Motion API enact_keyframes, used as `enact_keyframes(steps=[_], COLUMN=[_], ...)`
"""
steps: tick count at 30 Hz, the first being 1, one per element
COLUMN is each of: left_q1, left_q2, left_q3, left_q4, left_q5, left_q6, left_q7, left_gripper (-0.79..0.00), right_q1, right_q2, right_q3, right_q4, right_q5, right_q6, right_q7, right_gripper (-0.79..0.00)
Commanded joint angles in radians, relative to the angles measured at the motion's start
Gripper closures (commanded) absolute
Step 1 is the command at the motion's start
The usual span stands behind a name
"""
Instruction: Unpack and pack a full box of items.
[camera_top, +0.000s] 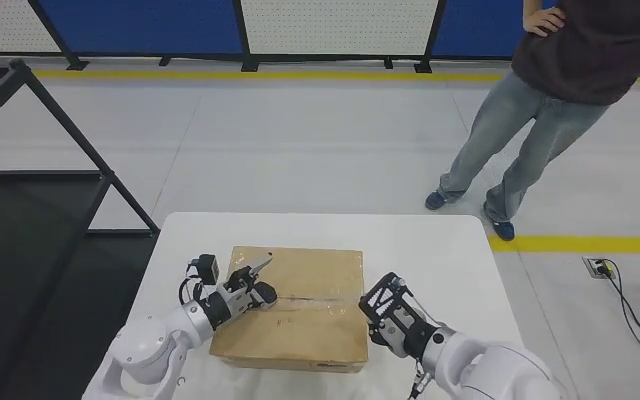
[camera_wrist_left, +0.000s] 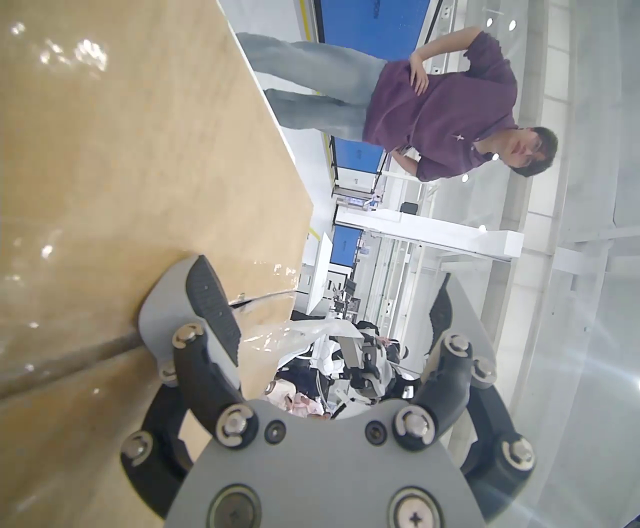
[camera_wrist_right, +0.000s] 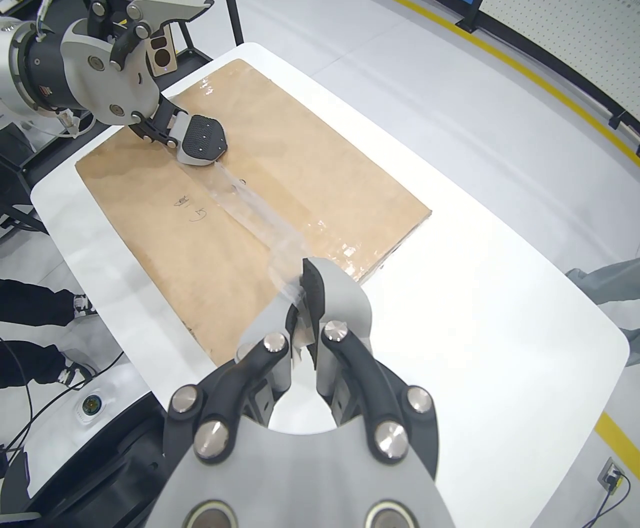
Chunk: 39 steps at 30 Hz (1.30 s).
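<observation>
Cardboard box (camera_top: 290, 310): one, flaps closed, contents hidden. It lies flat on the white worktop (camera_top: 440, 250), toward the near edge and the left arm's side.
Clear tape (camera_wrist_right: 250, 205): a strip along the lid seam.
Left gripper (camera_top: 258, 278): fingers spread, one pad resting on the lid at the seam.
Right gripper (camera_wrist_right: 307, 285): at the box's right edge, pinched on the tape end.
Room: pale floor, yellow line (camera_top: 270, 74), blue panels (camera_top: 140, 25).

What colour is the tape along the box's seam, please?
The tape is clear and glossy, seen best in the right wrist view.
</observation>
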Motion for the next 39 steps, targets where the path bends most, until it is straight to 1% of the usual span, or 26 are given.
enact_keyframes(steps=[1, 12, 13, 14, 15, 16, 18, 19, 21, 22, 23, 24, 25, 35, 37, 39], left_q1=[-0.007, -0.038, -0.040, -0.042, -0.043, -0.045, -0.047, -0.048, -0.049, -0.050, -0.050, -0.050, -0.050, -0.048, -0.047, -0.046], left_q2=[-0.001, -0.005, -0.005, -0.005, -0.005, -0.006, -0.006, -0.006, -0.005, -0.005, -0.005, -0.005, -0.005, -0.003, -0.002, -0.002], left_q3=[0.010, 0.069, 0.074, 0.078, 0.081, 0.084, 0.088, 0.090, 0.091, 0.091, 0.092, 0.091, 0.091, 0.091, 0.091, 0.090], left_q4=[0.002, 0.005, 0.006, 0.007, 0.008, 0.009, 0.011, 0.012, 0.013, 0.014, 0.014, 0.015, 0.015, 0.016, 0.016, 0.016], left_q5=[0.000, 0.009, 0.011, 0.012, 0.013, 0.013, 0.014, 0.014, 0.013, 0.013, 0.012, 0.011, 0.010, 0.006, 0.005, 0.004], left_q6=[0.001, 0.006, 0.005, 0.004, 0.004, 0.004, 0.003, 0.003, 0.002, 0.002, 0.002, 0.001, 0.000, -0.007, -0.009, -0.010], left_q7=[0.003, 0.006, 0.007, 0.007, 0.007, 0.008, 0.010, 0.011, 0.011, 0.012, 0.012, 0.014, 0.014, 0.013, 0.012, 0.010], left_gripper=[-0.785, -0.785, -0.785, -0.785, -0.785, -0.785, -0.785, -0.785, -0.785, -0.785, -0.785, -0.785, -0.785, -0.785, -0.785, -0.785], right_q1=[0.003, 0.014, 0.015, 0.016, 0.017, 0.019, 0.025, 0.028, 0.034, 0.036, 0.038, 0.040, 0.040, 0.004, -0.009, -0.015], right_q2=[0.000, 0.003, 0.003, 0.003, 0.003, 0.003, 0.004, 0.004, 0.004, 0.004, 0.005, 0.005, 0.005, 0.014, 0.015, 0.018], right_q3=[0.002, 0.008, 0.008, 0.008, 0.009, 0.010, 0.012, 0.013, 0.016, 0.017, 0.019, 0.023, 0.026, 0.083, 0.103, 0.136], right_q4=[0.003, 0.016, 0.017, 0.019, 0.022, 0.026, 0.035, 0.039, 0.047, 0.051, 0.053, 0.055, 0.056, 0.028, 0.034, 0.061], right_q5=[0.004, 0.025, 0.027, 0.030, 0.034, 0.039, 0.052, 0.057, 0.063, 0.068, 0.073, 0.077, 0.080, 0.111, 0.185, 0.305], right_q6=[0.003, 0.008, 0.010, 0.011, 0.012, 0.012, 0.012, 0.011, 0.013, 0.015, 0.015, 0.016, 0.016, 0.032, 0.017, -0.014], right_q7=[0.003, 0.032, 0.036, 0.040, 0.044, 0.049, 0.056, 0.058, 0.061, 0.062, 0.063, 0.063, 0.063, 0.053, 0.049, 0.066], right_gripper=[0.000, 0.000, -0.049, -0.157, -0.203, -0.215, -0.268, -0.336, -0.422, -0.548, -0.653, -0.730, -0.785, -0.785, -0.785, -0.785])
